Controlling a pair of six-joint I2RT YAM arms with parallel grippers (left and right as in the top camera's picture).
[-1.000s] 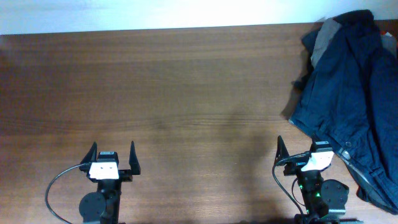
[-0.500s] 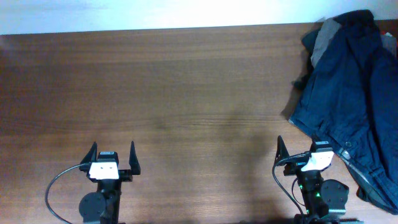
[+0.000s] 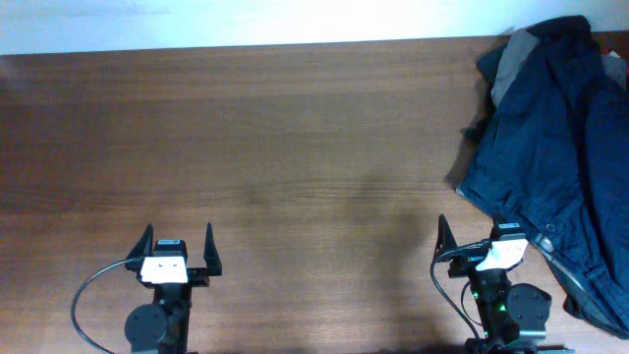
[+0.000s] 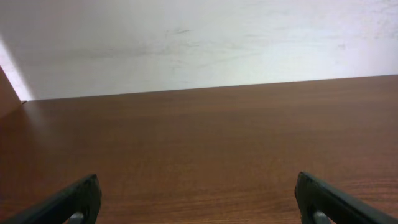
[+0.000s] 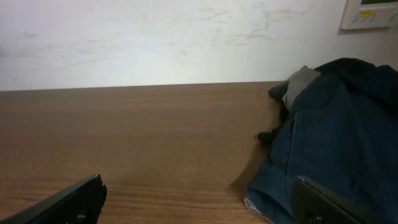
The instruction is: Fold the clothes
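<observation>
Crumpled dark-blue denim heap point(image 3: 555, 147) at right end of brown wooden table point(image 3: 295, 147) — seen overhead and from right wrist only. At table near edge — left gripper point(image 3: 178, 248), right gripper point(image 3: 488, 241), both spread wide, holding nothing.

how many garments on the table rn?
2 that I can tell apart: a dark blue garment heaped along the right edge, and a grey piece poking out at its far end. Others may be hidden underneath.
</observation>
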